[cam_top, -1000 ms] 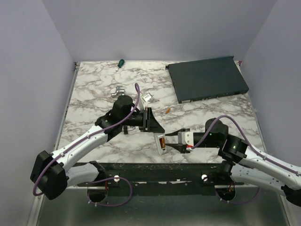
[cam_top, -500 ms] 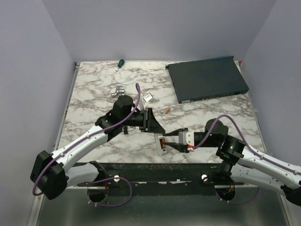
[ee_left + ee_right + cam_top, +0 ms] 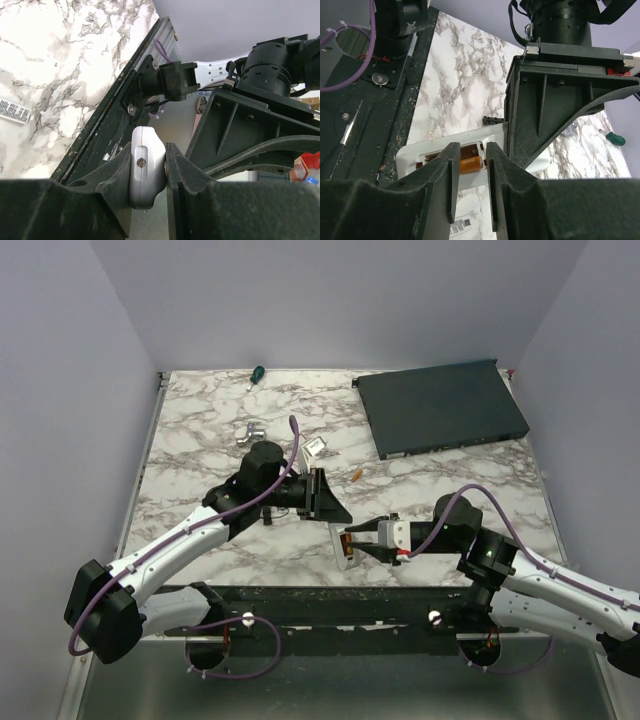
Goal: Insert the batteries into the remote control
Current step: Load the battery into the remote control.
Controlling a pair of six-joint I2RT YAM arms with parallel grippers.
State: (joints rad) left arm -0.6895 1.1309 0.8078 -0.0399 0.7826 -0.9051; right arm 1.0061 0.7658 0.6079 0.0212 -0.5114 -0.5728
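My left gripper [image 3: 333,517] is shut on the white remote control [image 3: 343,546] and holds it on edge above the table's near edge; in the left wrist view the remote's end [image 3: 146,170] is clamped between the fingers of the left gripper [image 3: 166,162]. The remote's back is open, with an orange battery [image 3: 472,163] lying in the compartment of the remote [image 3: 415,150]. My right gripper [image 3: 471,150] is slightly open, its fingertips straddling that battery right at the compartment; from above the right gripper [image 3: 356,543] meets the remote. Another orange battery [image 3: 357,475] lies loose on the table.
A large dark flat box [image 3: 440,405] lies at the back right. A green-handled screwdriver [image 3: 256,373] is at the back edge, a silver bracket [image 3: 250,431] and a small white piece [image 3: 313,447] are behind the left arm. A label strip [image 3: 15,111] lies on the marble.
My right gripper has closed a little at the remote's open compartment. The left gripper and the remote have hardly moved.
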